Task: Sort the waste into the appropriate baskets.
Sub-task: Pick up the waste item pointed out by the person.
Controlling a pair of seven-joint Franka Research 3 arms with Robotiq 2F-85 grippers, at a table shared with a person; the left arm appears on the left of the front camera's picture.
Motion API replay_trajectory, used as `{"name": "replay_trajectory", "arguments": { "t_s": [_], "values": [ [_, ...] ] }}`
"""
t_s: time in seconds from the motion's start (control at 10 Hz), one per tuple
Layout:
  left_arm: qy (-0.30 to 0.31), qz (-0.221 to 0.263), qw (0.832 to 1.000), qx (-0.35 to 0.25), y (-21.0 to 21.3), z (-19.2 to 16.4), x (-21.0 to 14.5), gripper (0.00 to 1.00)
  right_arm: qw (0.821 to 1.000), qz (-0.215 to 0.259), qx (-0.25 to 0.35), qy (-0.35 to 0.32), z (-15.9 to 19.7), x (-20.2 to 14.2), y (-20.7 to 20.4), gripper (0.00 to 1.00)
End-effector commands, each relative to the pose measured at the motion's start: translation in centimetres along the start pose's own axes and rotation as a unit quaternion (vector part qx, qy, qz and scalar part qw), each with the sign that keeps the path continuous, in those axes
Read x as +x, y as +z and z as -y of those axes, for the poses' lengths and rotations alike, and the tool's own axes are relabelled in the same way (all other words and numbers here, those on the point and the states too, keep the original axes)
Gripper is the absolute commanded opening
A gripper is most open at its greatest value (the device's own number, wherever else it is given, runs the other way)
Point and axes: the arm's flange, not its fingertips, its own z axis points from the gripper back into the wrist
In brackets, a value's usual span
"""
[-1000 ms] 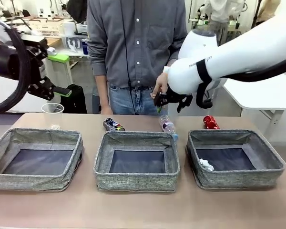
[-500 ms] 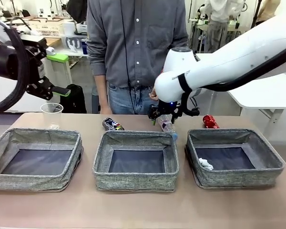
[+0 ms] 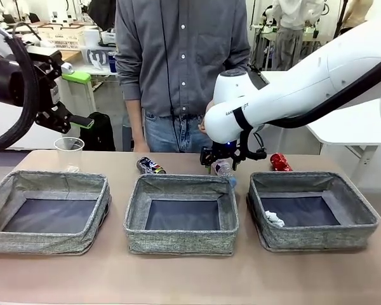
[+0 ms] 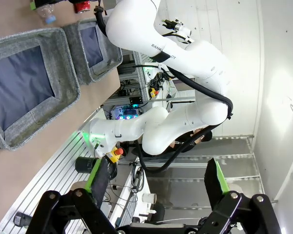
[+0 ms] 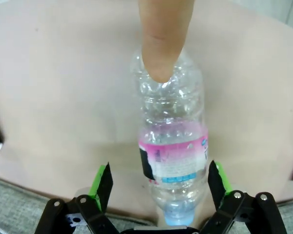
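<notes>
Tan table (image 3: 190,279), smooth & matte, ran under everything. A person (image 3: 178,57) in a grey button shirt & jeans stood at the far side, just behind the R gripper (image 3: 227,154). R arm (image 3: 286,82), glossy white, reached in across the middle w/ its wrist bent down, so the gripper pointed at the tabletop. Its jaws stood fully apart. The green pads (image 5: 98,181) sat either side of the bottle (image 5: 173,146) w/ a gap each side, nothing gripped.

Three baskets were rectangular, grey woven fabric, low walls, dark flat floors. Middle basket (image 3: 181,184) sat just on the robot's side of that gripper, right basket (image 3: 311,181) near it, left basket (image 3: 51,181) well off.

L gripper (image 3: 79,98) hung high, well apart from the R one, turned sideways, jaws wide, empty.

Bottle lay flat: clear ribbed plastic, pink label, pale blue cap toward the R gripper. The person's fingertip (image 5: 161,44) touched its far end. Clear cup (image 3: 70,152) stood upright, well off toward the L gripper. Crushed dark can (image 3: 150,166) & crushed red can (image 3: 280,162) lay either side of the R gripper. White paper wad (image 3: 274,219) lay in the right basket.
</notes>
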Motion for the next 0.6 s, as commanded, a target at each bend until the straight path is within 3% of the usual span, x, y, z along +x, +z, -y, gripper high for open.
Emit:
{"name": "replay_trajectory", "arguments": {
  "t_s": [0.0,0.5],
  "values": [
    [0.003,-0.007,1.0,0.004,0.12,0.32,-0.18,1.0,0.999,0.014,-0.023,-0.024,-0.02,0.53,-0.42,1.0],
    [0.003,-0.007,1.0,0.004,0.12,0.32,-0.18,1.0,0.999,0.018,-0.021,-0.029,0.07,0.64,-1.25,1.0]
  ]
}}
